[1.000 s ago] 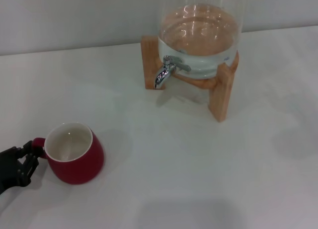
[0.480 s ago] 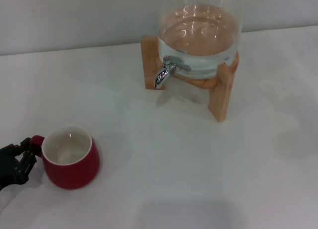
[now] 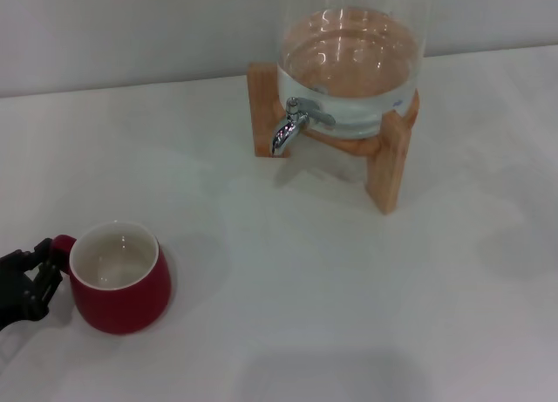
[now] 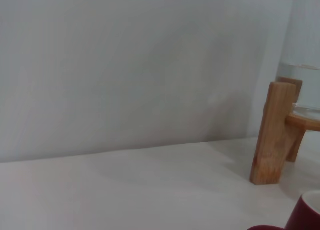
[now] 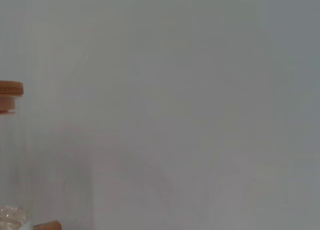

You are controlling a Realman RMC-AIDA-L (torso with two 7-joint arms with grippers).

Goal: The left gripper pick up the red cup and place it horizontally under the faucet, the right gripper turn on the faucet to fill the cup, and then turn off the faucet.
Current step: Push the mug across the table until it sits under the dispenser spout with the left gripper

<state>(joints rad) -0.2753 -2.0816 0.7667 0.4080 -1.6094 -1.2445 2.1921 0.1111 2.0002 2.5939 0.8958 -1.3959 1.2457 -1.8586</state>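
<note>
Left hand (image 3: 35, 267) sat mostly cut off at frame edge, fingers pinching handle of red cup (image 3: 120, 278). Cup upright on bench (image 3: 331, 280), faucet (image 3: 289, 125) well apart beyond it. Right hand out of sight.

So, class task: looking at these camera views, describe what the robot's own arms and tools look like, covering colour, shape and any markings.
Only the left gripper shows, at the head view's lower left edge by the red cup. This tool is matte black, built of chunky jointed segments with angular, linked fingers. No cables, labels or markings are visible on it, and its arm is out of frame. The right gripper appears in no view.
</note>
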